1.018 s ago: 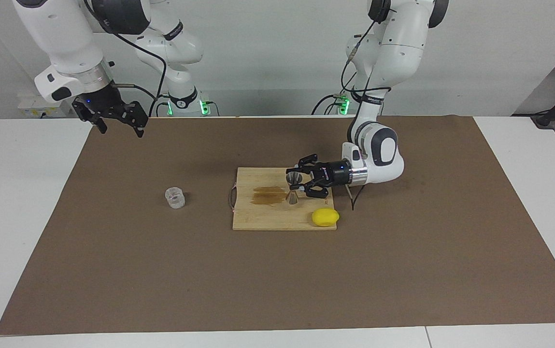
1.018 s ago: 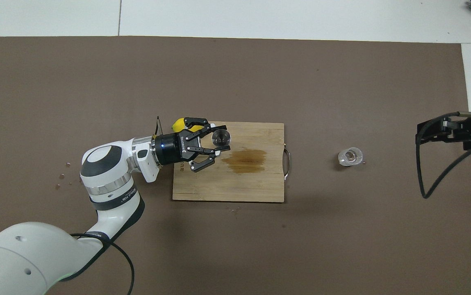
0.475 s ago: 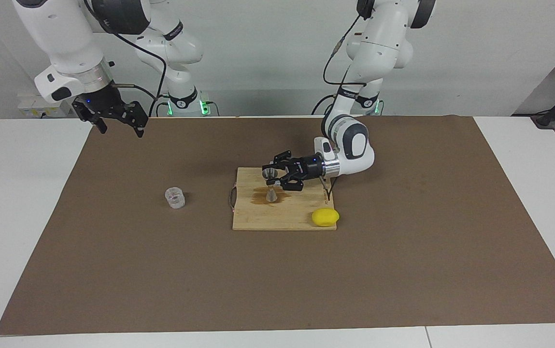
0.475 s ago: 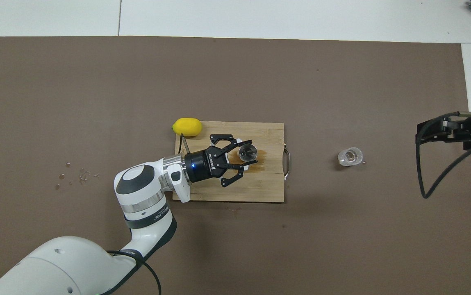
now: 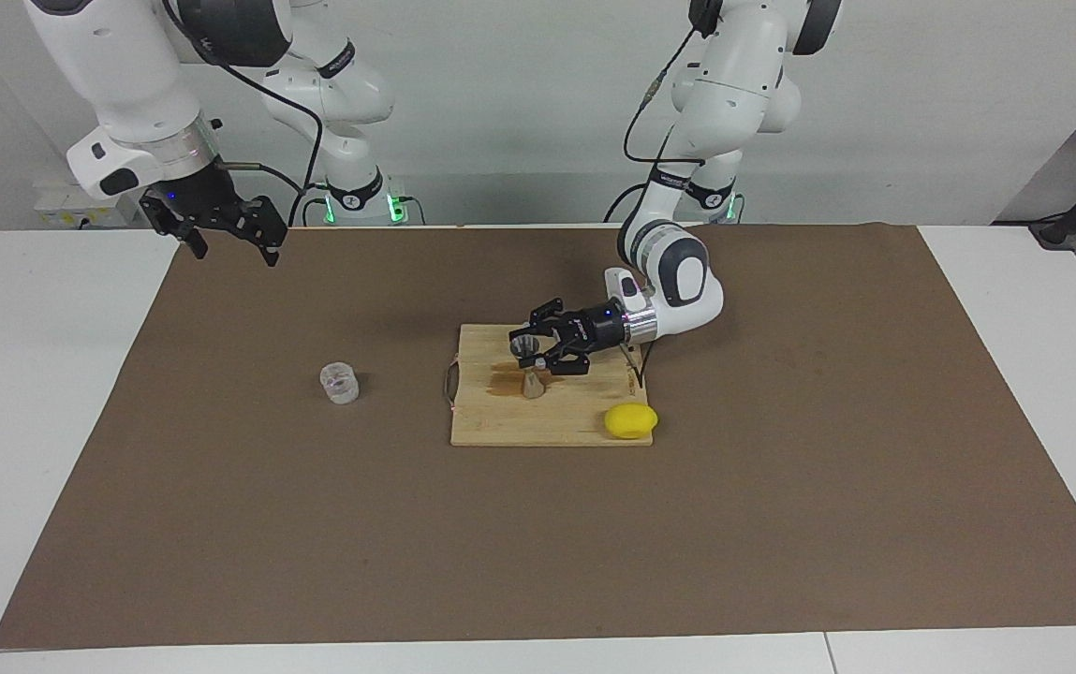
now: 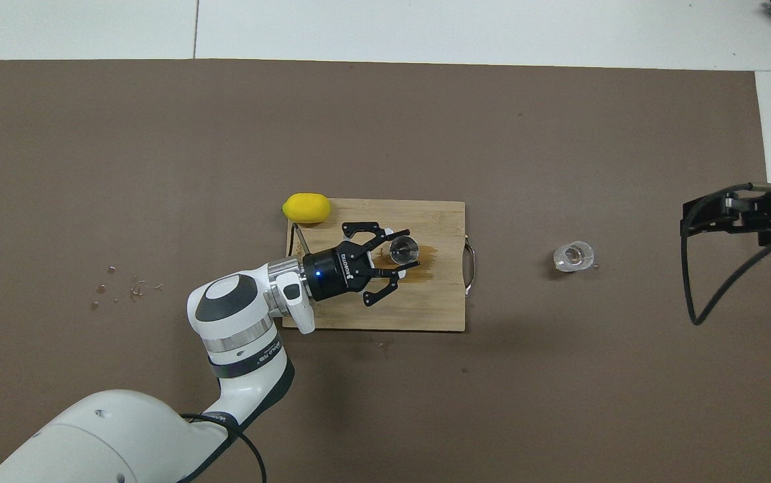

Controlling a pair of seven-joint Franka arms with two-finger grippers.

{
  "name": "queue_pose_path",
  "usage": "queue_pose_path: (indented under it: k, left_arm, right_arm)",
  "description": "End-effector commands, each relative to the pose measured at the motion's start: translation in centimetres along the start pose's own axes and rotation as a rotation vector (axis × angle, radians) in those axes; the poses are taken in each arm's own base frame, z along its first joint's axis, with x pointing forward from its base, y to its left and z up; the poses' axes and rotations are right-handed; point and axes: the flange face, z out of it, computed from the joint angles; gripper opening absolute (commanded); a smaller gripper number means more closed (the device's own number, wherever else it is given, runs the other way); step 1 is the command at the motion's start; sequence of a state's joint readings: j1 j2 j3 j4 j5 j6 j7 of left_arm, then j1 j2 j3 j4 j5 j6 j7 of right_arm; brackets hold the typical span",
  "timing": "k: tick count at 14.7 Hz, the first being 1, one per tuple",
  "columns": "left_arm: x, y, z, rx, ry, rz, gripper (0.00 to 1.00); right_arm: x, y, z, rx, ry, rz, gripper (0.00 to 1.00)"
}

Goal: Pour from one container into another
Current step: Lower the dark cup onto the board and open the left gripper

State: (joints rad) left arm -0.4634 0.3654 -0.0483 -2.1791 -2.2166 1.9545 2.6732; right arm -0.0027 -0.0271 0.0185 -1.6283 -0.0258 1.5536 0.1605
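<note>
Steel catches the light at the middle of the facing view: the jigger (image 5: 529, 367) stands upright on the wooden cutting board (image 5: 500, 426), its base at the edge of a dark wet stain (image 5: 508, 379). The left gripper (image 5: 535, 350) lies low over the board, its fingers clenched on the jigger's upper cup. A yellow lemon (image 5: 631, 421) sits at the board's corner toward the left arm's end, farther from the robots than the jigger and apart from it. The glass cup (image 5: 340, 382) stands on the brown mat (image 5: 219, 524), well apart from the board toward the right arm's end, with open mat between them. The right gripper (image 5: 224, 229) waits in the air over the mat's corner near its own base, fingers released and holding nothing. The white surface (image 5: 32, 393) shows around the mat.

From overhead, the left gripper (image 6: 392, 258) reaches along the cutting board (image 6: 425, 315) and grips the jigger (image 6: 404, 249), whose open mouth faces up beside the stain (image 6: 425, 258). The lemon (image 6: 306, 208) touches the board's corner. The board's metal handle (image 6: 470, 268) points toward the glass cup (image 6: 574, 256). The right gripper (image 6: 727, 218) shows at the edge of this view over the mat's (image 6: 559, 402) border. A few small specks (image 6: 117, 288) lie on the mat beside the left arm.
</note>
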Motion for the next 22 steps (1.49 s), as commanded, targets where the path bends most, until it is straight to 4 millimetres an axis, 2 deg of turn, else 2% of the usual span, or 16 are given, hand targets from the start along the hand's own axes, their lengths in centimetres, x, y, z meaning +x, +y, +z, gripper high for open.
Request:
queue_pose_path:
  k: [1,2,3,5,6,10,13,17,19,22]
  left_arm:
    - [-0.2,0.8,-0.1,0.019,-0.03,0.011,0.0]
    - [-0.3,0.9,-0.1,0.019,-0.031,0.008,0.03]
    - [-0.3,0.7,-0.3,0.022,-0.032,0.008,0.2]
    - [-0.4,0.5,-0.6,0.032,-0.04,0.006,0.91]
    - [-0.7,0.3,-1.1,0.041,-0.047,0.002,1.0]
    - [-0.9,-0.6,-3.0,0.064,-0.038,-0.009,1.0]
    - [-1.3,-0.9,-5.4,0.058,-0.014,-0.022,1.0]
    - [0.4,-2.8,-11.5,0.013,-0.042,0.04,1.0]
    - [1.4,-4.1,-15.6,-0.021,-0.077,0.088,1.0]
    - [2.3,-5.3,-20.9,-0.095,-0.089,0.129,1.0]
  right_arm:
    - [-0.7,0.3,0.0,0.009,-0.005,-0.004,1.0]
    - [-0.7,0.3,-0.1,0.01,-0.003,-0.002,1.0]
    - [-0.7,0.3,-0.1,0.009,-0.005,-0.004,1.0]
    - [-0.7,0.2,-0.1,0.009,-0.006,-0.004,1.0]
    - [-0.7,0.3,-0.1,0.01,-0.005,-0.002,1.0]
    - [-0.6,0.3,-0.1,0.01,0.0,-0.004,1.0]
    - [-0.6,0.2,-0.1,0.01,0.001,-0.001,1.0]
    - [-0.6,0.3,-0.1,0.011,0.003,-0.002,1.0]
    - [-0.6,0.2,-0.1,0.01,0.001,-0.005,1.0]
    - [-0.6,0.2,-0.1,0.01,0.001,-0.007,1.0]
